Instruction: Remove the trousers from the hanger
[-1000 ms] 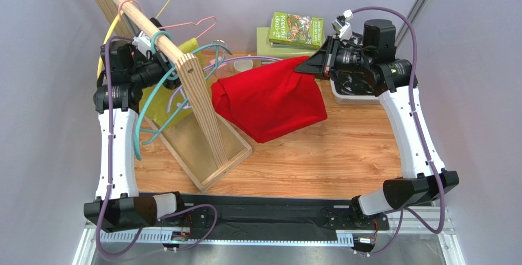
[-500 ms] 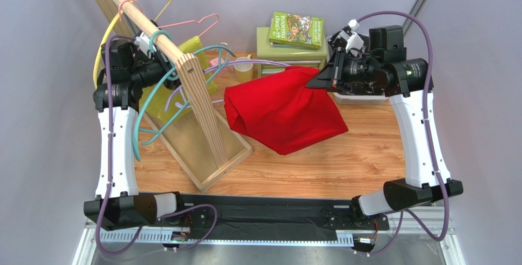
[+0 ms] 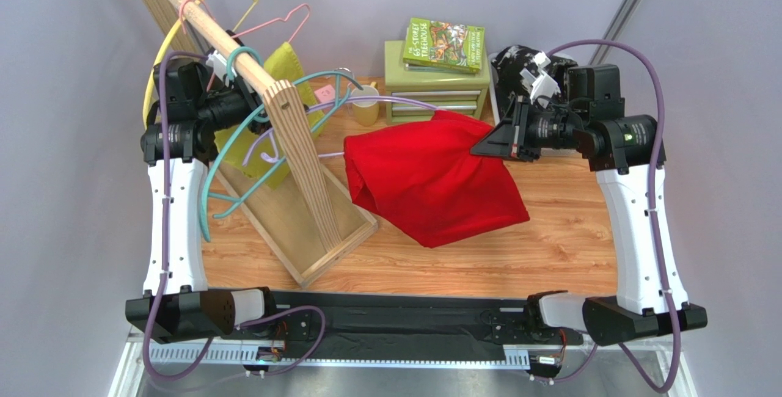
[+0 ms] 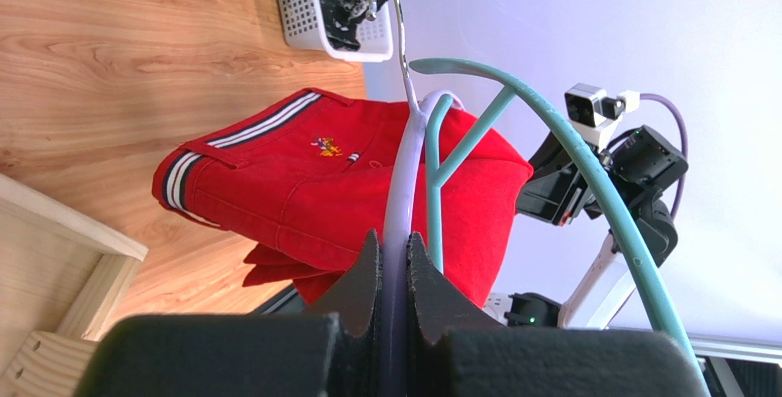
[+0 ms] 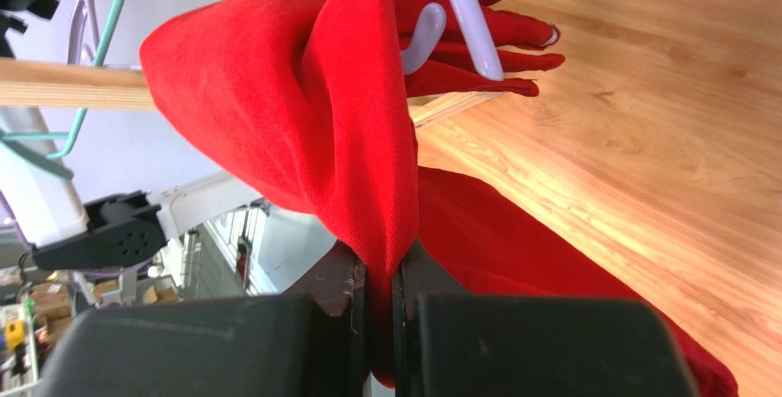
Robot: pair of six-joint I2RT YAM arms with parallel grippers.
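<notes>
Wooden worktop (image 3: pixel 560 232); far book (image 3: pixel 444 44) reads "65-Story". Left jaws clamp lilac hanger (image 4: pixel 402 186); right jaws clamp red trousers (image 3: pixel 431 186).

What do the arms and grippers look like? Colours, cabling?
The left arm and right arm match: white link shells, black joints and bases, a purple cable looped along each. The left gripper and right gripper are black, with two wedge-shaped fingers.
</notes>
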